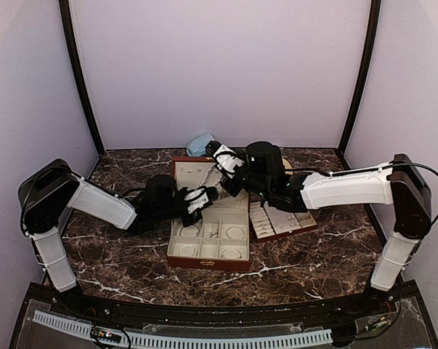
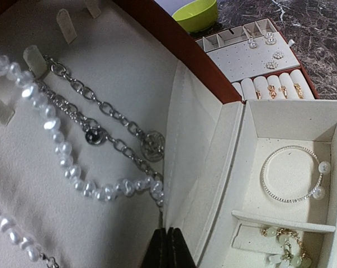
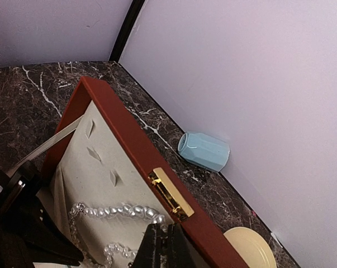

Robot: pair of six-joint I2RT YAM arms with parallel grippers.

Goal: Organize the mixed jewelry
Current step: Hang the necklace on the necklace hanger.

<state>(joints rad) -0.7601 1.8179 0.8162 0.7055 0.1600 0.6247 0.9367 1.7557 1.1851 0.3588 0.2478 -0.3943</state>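
The pearl strand (image 2: 65,162) hangs across the box lid (image 2: 118,72), its low end just above the left pincer (image 2: 168,234); the right pincer (image 3: 161,231) sits by the lid's rim. Both are clenched, the right on the strand, the left on the lid pocket's edge.

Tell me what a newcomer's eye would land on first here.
An open red-brown box sits mid-table, with a pearl strand and a silver chain hanging across its cream lid lining. The left gripper and right gripper are both shut, close to the pearls. A blue cup lies on its side by the back wall.
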